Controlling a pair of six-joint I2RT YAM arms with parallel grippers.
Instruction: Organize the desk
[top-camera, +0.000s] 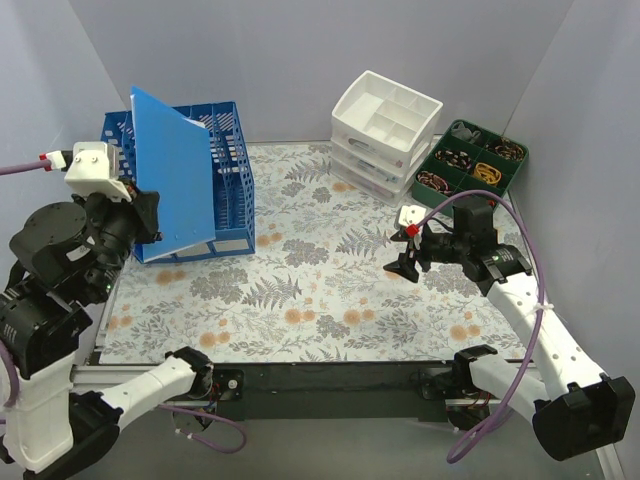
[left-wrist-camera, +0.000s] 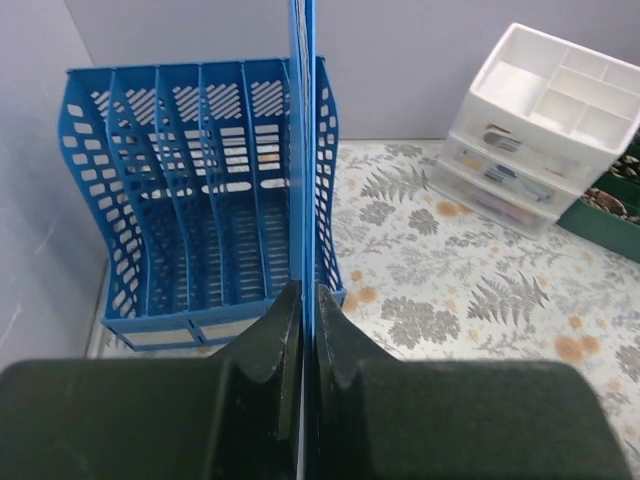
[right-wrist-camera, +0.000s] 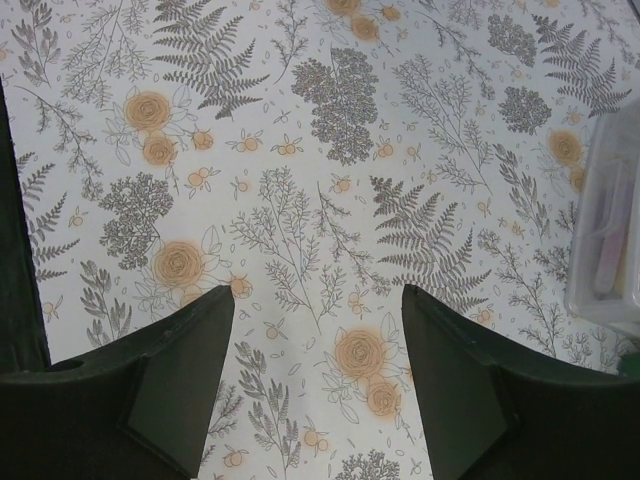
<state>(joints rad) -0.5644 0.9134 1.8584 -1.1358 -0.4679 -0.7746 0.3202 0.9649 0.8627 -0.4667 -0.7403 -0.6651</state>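
Observation:
The desk (top-camera: 320, 270) has a pale fern-and-orange-flower top and a black front rail. My left gripper (top-camera: 150, 215) is shut on a thin blue notebook (top-camera: 172, 170), held upright and tilted over the blue slotted file rack (top-camera: 225, 175). In the left wrist view the notebook (left-wrist-camera: 302, 120) shows edge-on between my fingers (left-wrist-camera: 275, 340), lined up with the rack's (left-wrist-camera: 190, 200) rightmost slot. My right gripper (top-camera: 408, 262) hovers open and empty above the desk at centre right; its wrist view shows only the printed top (right-wrist-camera: 320, 150) between the fingers (right-wrist-camera: 185, 350).
A white three-drawer organiser (top-camera: 383, 130) stands at the back right, also in the left wrist view (left-wrist-camera: 540, 130). A green compartment tray (top-camera: 473, 160) of small items sits to its right. Grey walls enclose the back and sides.

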